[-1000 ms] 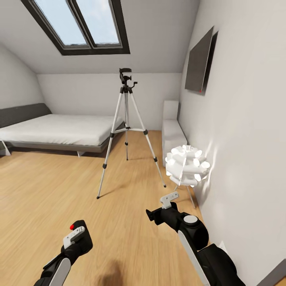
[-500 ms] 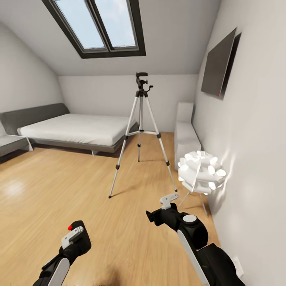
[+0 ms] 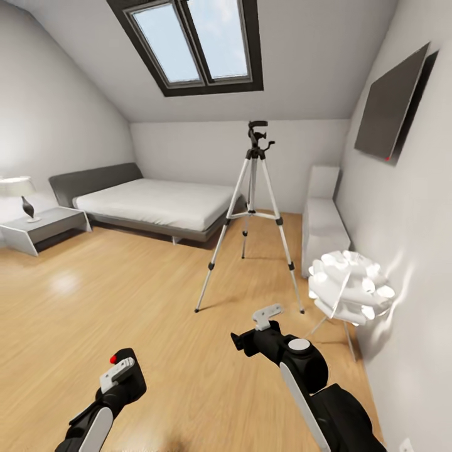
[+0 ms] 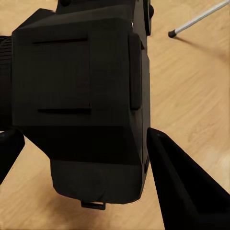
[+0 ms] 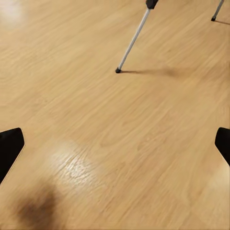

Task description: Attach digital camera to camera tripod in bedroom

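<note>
Floor (image 3: 113, 295): light wood boards, glossy, catching pale reflections near the nightstand.
Room: white walls, sloped ceiling with a dark-framed skylight (image 3: 198, 44), black TV (image 3: 389, 113) mounted on the right wall.
Bed (image 3: 157, 204): low, white, grey headboard, set against the far wall.
Nightstand (image 3: 41, 227): left of the bed, small lamp (image 3: 19, 191) on top.
Tripod (image 3: 254, 216): upright mid-room on three spread silver legs, black head bare — between the bed and a white bench (image 3: 323, 229).
Floor lamp (image 3: 348, 289): white petalled globe, lit, close to the right wall.
Camera (image 4: 81, 100): black, clamped in the left gripper (image 3: 119, 373), held low over the floor, well apart from the tripod.
Right gripper (image 5: 115, 148): fingers spread wide, nothing between them — bare floor and a tripod foot (image 5: 118, 70) beyond.
</note>
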Robot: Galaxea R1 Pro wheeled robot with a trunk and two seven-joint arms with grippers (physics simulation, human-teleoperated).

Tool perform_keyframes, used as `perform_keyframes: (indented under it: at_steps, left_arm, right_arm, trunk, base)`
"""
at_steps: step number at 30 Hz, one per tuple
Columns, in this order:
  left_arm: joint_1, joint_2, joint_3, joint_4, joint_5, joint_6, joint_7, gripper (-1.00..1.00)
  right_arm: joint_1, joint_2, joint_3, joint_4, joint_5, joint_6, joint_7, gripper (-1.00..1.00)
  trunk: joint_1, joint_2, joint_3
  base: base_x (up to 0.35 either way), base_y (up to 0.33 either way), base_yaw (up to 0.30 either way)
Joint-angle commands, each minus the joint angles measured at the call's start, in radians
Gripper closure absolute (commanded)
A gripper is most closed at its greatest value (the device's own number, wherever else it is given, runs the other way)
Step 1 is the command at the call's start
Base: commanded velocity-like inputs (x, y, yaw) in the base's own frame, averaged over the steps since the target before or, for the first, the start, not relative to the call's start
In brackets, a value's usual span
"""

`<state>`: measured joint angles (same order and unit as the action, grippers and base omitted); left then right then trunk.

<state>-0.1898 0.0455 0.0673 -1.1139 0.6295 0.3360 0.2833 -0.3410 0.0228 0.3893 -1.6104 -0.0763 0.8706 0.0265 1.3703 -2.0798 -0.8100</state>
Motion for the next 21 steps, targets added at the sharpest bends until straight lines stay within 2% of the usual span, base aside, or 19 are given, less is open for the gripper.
perform_keyframes:
  at_steps: [1,13,21]
  left_arm:
    - [0.0,-0.001,-0.002,-0.004,0.007,0.004,0.007,1.0]
    - [0.0,-0.007,-0.008,-0.027,0.006,-0.003,0.01,1.0]
    - [0.0,-0.003,-0.006,-0.02,0.01,-0.003,0.011,1.0]
  right_arm:
    - [-0.001,0.0,-0.001,-0.001,-0.005,0.005,-0.002,-1.0]
    - [-0.002,0.002,-0.001,0.0,-0.003,0.005,-0.003,-1.0]
    - [-0.002,0.0,0.002,0.002,-0.003,-0.001,-0.002,-1.0]
  trunk:
    - [-0.004,0.007,0.002]
    - [-0.008,0.014,0.004]
    - [-0.008,0.014,0.002]
  base:
    - [0.0,0.0,0.286]
    - [0.004,0.0,0.286]
    - [0.189,0.04,0.178]
